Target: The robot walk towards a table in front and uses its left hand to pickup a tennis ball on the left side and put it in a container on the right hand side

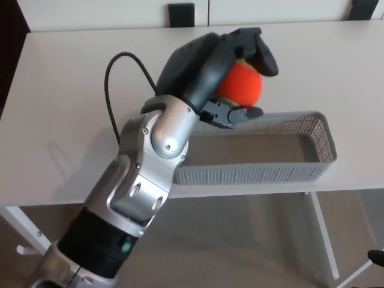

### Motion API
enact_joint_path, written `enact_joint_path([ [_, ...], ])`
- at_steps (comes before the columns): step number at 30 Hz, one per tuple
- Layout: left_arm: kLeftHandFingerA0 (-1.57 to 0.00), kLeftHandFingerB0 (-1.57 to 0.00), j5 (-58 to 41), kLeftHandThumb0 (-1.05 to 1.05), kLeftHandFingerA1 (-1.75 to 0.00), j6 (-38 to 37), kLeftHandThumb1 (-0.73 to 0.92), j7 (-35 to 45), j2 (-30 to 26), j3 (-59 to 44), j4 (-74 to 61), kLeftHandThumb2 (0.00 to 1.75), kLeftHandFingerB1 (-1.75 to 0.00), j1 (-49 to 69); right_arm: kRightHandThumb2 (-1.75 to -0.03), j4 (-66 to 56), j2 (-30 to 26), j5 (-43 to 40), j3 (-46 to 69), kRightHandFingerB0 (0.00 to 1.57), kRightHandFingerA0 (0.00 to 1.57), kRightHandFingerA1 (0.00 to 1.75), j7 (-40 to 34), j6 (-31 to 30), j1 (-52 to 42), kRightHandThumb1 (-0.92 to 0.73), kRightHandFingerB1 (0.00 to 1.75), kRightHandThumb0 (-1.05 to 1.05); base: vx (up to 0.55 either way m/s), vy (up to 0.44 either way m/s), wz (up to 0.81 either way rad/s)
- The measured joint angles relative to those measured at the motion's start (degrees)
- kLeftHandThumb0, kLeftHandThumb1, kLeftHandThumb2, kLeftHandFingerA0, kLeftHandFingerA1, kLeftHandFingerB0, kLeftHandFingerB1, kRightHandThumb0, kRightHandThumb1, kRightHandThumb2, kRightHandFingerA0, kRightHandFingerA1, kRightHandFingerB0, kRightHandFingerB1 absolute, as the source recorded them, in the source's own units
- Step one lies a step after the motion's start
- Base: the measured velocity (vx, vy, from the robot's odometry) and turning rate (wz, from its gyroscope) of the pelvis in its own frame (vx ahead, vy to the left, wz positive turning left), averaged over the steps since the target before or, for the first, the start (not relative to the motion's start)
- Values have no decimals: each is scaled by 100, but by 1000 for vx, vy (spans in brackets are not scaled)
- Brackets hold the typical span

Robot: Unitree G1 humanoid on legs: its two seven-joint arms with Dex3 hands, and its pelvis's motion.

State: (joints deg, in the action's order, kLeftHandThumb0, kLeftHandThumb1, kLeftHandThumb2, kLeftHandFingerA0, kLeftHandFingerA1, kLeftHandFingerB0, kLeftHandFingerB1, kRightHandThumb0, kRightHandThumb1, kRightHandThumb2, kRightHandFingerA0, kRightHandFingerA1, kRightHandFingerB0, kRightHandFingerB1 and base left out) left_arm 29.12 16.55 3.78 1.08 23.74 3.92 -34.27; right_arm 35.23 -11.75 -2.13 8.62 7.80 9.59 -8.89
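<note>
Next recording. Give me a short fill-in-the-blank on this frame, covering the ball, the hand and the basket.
1. The ball is held by the robot's ____ hand.
2. The part of the basket that shows inside is ____.
3. The ball is held up over the table and is not yet ____ the basket.

Missing words: left; empty; inside.

Orange ball [240,86], grey mesh basket [288,171]
</note>
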Motion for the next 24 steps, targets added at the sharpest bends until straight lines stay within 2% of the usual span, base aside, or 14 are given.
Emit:
enact_joint_path([
  [1, -77, -64, 0, -21, -165, -30, 83, -39, 10, 8, 128, 67, -130, -4, -59, 0, -1, 1, -5, 19, 45, 101, 3, 0, 5, -36, 82, -64, 0, 0, 0],
  [4, -77, -64, 0, -21, -165, -69, 83, -121, 23, 17, 432, 67, -130, -4, -59, -1, -12, 1, -12, 19, 45, 101, 12, 1, 25, -36, 82, -64, 0, 0, 0],
  [5, -78, -75, -1, -18, -151, -85, 83, -147, 24, 17, 505, 73, -99, -4, -59, -1, -26, 1, -15, 23, 47, 100, 14, 1, 30, -36, 82, -63, 0, 0, 0],
  [6, -78, -75, -1, -18, -151, -95, 83, -158, 25, 17, 531, 73, -99, -4, -59, -1, -33, 1, -18, 23, 47, 100, 16, 0, 32, -36, 82, -63, 0, 0, 0],
  [7, -77, -74, -3, -20, -151, -115, 84, -174, 24, 15, 562, 71, -89, -4, -58, -6, -42, 3, -24, 28, 46, 99, 17, 1, 35, -34, 81, -61, 0, 0, 0],
  [10, -77, -74, -12, -20, -151, -137, 84, -187, 18, 6, 608, 71, -89, 8, -58, -33, -74, 14, -55, 28, 46, 99, 20, 0, 41, -34, 81, -61, 0, 0, 0],
  [11, -87, -51, -14, -30, -81, -137, 81, -186, 17, 4, 608, 64, -38, 20, -59, -40, -89, 20, -66, 29, 45, 100, 22, 0, 44, -34, 83, -61, 0, 0, 0],
  [12, -87, -51, -14, -30, -81, -137, 81, -188, 17, 3, 607, 64, -38, 36, -59, -49, -99, 26, -76, 29, 45, 100, 24, 0, 45, -34, 83, -61, 0, 0, 0],
  [13, -48, -13, -14, -54, -63, -137, 71, -190, 18, 3, 607, 61, -26, 45, -58, -54, -101, 27, -79, 29, 46, 101, 25, 0, 45, -35, 84, -64, 0, 0, 0],
  [16, -48, -13, -6, -54, -63, -134, 71, -193, -5, 29, 606, 61, -26, 123, -58, -84, -118, 44, -104, 29, 46, 101, 28, 0, 45, -35, 84, -64, 0, 0, 0],
  [17, -8, 0, -3, -76, -30, -132, 66, -187, -24, 42, 606, 60, -18, 129, -59, -91, -123, 51, -115, 28, 46, 99, 28, 0, 47, -35, 83, -63, 0, 0, 0],
  [18, -8, 0, -1, -76, -30, -130, 66, -181, -32, 50, 604, 60, -18, 130, -59, -94, -125, 55, -121, 28, 46, 99, 28, 0, 50, -35, 83, -63, 0, 0, 0],
  [19, 0, 0, 8, -96, -2, -108, 56, -159, -49, 69, 595, 98, 0, 130, -60, -103, -130, 60, -126, 28, 47, 101, 28, 0, 51, -35, 86, -62, 0, 0, 0],
  [24, 0, 0, 172, -98, 0, 122, 57, 7, -216, 284, 515, 99, 0, 120, -59, -164, -162, 74, -130, 28, 47, 102, 29, -3, 66, -35, 86, -64, 0, 0, 0],
])
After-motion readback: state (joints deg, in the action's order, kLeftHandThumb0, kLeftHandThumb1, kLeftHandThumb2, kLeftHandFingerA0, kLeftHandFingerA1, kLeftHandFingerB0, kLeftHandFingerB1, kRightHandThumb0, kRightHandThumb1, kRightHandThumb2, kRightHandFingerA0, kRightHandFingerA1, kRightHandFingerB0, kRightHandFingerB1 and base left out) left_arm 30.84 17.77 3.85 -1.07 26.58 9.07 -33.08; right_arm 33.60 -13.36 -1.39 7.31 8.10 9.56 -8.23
